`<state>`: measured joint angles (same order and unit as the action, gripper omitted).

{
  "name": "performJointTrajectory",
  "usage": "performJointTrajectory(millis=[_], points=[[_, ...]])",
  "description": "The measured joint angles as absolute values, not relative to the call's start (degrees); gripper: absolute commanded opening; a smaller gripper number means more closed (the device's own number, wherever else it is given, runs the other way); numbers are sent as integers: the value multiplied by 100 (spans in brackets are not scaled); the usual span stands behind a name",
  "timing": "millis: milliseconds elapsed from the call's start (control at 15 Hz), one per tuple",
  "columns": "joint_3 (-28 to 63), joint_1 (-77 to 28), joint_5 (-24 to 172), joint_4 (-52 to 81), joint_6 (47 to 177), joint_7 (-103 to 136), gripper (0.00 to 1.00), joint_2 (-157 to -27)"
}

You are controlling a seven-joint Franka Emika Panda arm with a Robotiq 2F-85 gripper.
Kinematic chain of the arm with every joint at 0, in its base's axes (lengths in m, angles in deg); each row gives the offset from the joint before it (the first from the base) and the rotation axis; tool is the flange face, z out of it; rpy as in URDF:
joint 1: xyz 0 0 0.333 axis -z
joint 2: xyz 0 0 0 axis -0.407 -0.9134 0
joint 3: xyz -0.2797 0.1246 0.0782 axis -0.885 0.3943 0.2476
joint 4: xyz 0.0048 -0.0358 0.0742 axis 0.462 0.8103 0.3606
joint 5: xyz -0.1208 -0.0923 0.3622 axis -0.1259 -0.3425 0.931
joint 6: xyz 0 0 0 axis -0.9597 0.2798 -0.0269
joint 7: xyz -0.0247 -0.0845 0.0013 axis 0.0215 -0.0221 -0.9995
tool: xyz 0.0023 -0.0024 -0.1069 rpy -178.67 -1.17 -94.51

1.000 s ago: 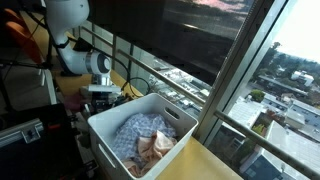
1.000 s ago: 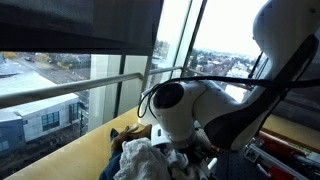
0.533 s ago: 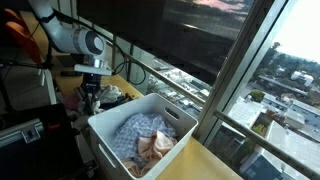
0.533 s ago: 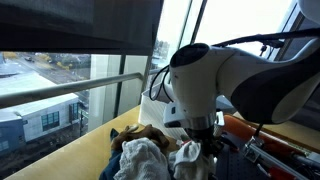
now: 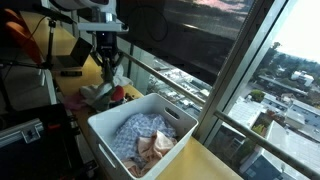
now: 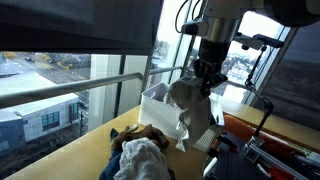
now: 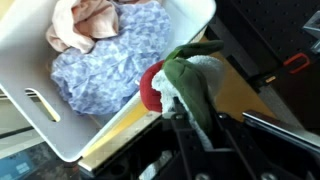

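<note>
My gripper (image 5: 107, 64) hangs high beside the left end of a white plastic bin (image 5: 108, 146) and is shut on a green and white cloth (image 5: 101, 91), which dangles below it. In the wrist view the cloth (image 7: 194, 78) runs up between the two fingers of the gripper (image 7: 200, 126), with something red (image 7: 151, 88) beside it at the bin's edge. The bin (image 7: 190, 14) holds a blue patterned cloth (image 7: 112, 60) and a pink cloth (image 7: 86, 24). Seen from the other side, the gripper (image 6: 207, 76) holds the cloth (image 6: 190, 108) in front of the bin (image 6: 157, 99).
A window with a metal rail (image 5: 170, 75) runs behind the bin. More clothes (image 6: 140, 158) are heaped on the yellow surface (image 6: 88, 158). Dark equipment and cables (image 5: 25, 125) stand beside the bin, and the gripper's own dark parts fill the lower wrist view.
The jaws closed on the cloth low down beside the bin. The arm then rose and lifted the cloth, which now hangs in the air.
</note>
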<state>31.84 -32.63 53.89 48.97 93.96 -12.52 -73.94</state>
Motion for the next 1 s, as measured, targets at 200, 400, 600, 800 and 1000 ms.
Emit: performJointTrajectory(millis=[200, 400, 600, 800, 1000], points=[[2885, -3024, 5386, 4533, 9347, -1259, 5, -6873], [2530, -2761, 5387, 3944, 9110, -1365, 5, -6637], [2188, -2492, 5386, 3390, 8932, -1567, 5, -6683], [1937, -2279, 5387, 3228, 8932, -1617, 5, -6910], [1807, -2148, 5417, 3196, 8933, -1617, 5, -7219]])
